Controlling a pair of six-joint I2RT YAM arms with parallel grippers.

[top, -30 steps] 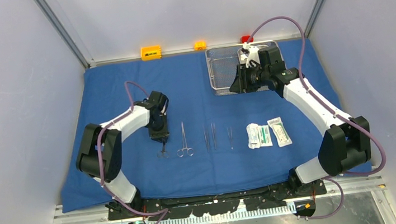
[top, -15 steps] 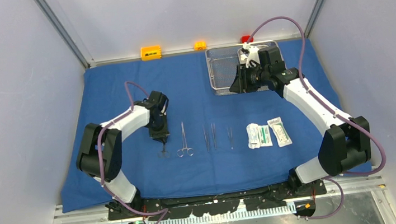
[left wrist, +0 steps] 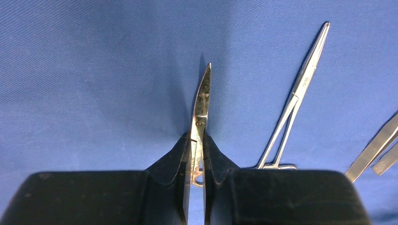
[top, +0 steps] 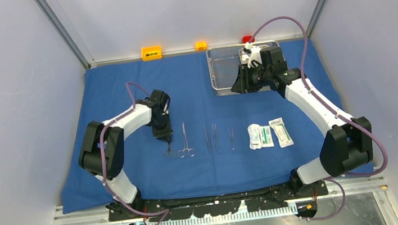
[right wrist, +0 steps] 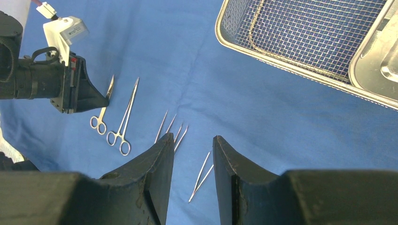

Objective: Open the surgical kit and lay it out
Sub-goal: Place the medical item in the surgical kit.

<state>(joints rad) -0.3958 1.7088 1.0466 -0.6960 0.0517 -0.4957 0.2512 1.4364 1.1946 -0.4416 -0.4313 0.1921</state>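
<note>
The blue cloth (top: 126, 87) is spread flat. On it lie ring-handled forceps (top: 185, 142), three thin tweezers (top: 215, 136) and three white-green packets (top: 260, 135) in a row. My left gripper (left wrist: 197, 140) is shut on the scissors (left wrist: 201, 103) near their pivot; the blades point away and lie on edge just over the cloth, left of the forceps (left wrist: 295, 98). The mesh tray (top: 219, 65) sits at the back with the steel pan (right wrist: 380, 56) inside it. My right gripper (right wrist: 193, 140) hangs open and empty over the cloth in front of the tray (right wrist: 300, 33).
Beyond the cloth's far edge sit an orange block (top: 151, 53), a yellow block (top: 201, 45) and a red block (top: 248, 39). Grey walls close in both sides. The right arm's elbow reaches over the cloth's right part, beside the packets.
My left gripper has closed tighter on the scissors and shifted them slightly right, toward the ring-handled forceps. The right arm has not moved.
</note>
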